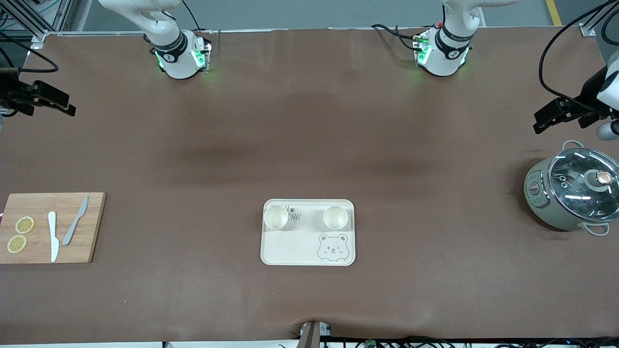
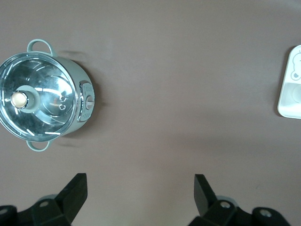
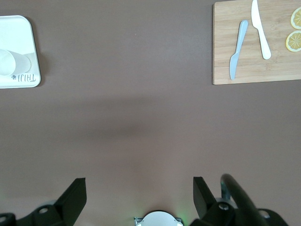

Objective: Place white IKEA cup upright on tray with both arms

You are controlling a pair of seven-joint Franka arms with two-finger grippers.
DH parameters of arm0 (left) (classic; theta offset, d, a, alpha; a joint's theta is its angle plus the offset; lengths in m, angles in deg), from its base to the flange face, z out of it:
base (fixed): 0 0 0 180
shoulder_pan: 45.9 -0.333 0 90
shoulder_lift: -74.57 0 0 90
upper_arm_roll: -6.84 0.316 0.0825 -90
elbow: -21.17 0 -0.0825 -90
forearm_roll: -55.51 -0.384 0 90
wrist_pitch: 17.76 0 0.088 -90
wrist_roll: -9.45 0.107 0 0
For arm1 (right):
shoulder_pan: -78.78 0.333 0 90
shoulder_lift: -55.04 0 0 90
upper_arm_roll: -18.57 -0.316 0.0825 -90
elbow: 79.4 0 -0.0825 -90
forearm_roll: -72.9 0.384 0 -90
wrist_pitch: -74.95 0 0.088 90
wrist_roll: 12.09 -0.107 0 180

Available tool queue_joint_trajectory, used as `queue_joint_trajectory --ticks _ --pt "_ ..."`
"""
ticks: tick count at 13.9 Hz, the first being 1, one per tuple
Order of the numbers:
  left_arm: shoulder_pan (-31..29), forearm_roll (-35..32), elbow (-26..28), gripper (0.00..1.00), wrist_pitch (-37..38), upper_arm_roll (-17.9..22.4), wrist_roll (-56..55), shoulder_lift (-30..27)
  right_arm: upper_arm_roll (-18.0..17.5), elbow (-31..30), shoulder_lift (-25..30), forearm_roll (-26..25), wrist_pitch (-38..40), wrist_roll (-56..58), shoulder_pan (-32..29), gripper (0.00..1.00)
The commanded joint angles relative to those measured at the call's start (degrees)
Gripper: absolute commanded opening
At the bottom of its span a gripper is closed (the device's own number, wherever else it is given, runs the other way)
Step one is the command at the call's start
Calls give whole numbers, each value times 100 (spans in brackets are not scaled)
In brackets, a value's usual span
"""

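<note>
Arms wait raised, left gripper point(image 2: 140, 195) and right gripper point(image 3: 139, 197) open.

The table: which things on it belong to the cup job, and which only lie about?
For the job:
- tray
- two cups, upright on the tray
- left hand, open, up beside the pot
- right hand, open, up at the right arm's end

Lying about:
- pot
- board
- two knives
- lemon slices

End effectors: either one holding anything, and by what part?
Nothing held. Left end effector open over bare table near the pot; right end effector open, empty, near the cutting board.
</note>
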Motion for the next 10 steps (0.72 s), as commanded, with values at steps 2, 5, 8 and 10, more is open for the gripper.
queue_joint_trajectory --ticks 2,5,8,10 --pt "-30 104 -189 100 73 -25 90 -71 -29 -40 95 -55 103 -97 -57 100" --pt "-30 104 -224 100 91 -34 99 -80 -29 -40 86 -55 121 -97 -48 100" --pt "-30 113 -365 100 310 -34 108 -80 -3 -49 77 -55 173 -115 -48 100" --pt "-29 104 -383 100 319 -25 116 -71 6 -49 68 -55 173 -115 -57 100"
